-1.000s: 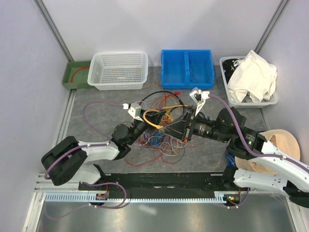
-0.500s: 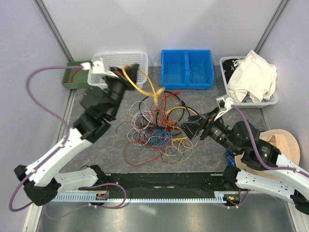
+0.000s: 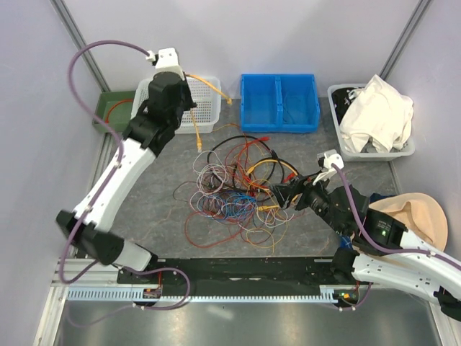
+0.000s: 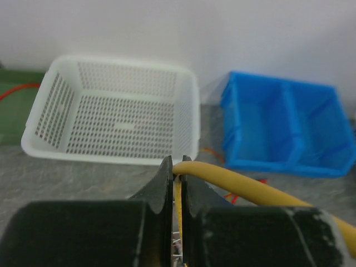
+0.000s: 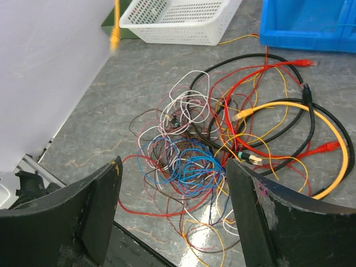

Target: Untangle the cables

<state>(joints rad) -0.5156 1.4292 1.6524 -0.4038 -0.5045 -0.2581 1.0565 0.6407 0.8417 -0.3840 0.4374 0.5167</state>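
Top external: left gripper clamped on yellow cable, high over white basket. Cables jumbled mid-table, well apart from it. Right gripper wide, empty, just beside jumble's right edge.

Bare table at 7 to 9 o'clock of the cables, white basket and blue bin walling 12 o'clock, right gripper crowding 3 o'clock, left arm slanting across 10 o'clock.
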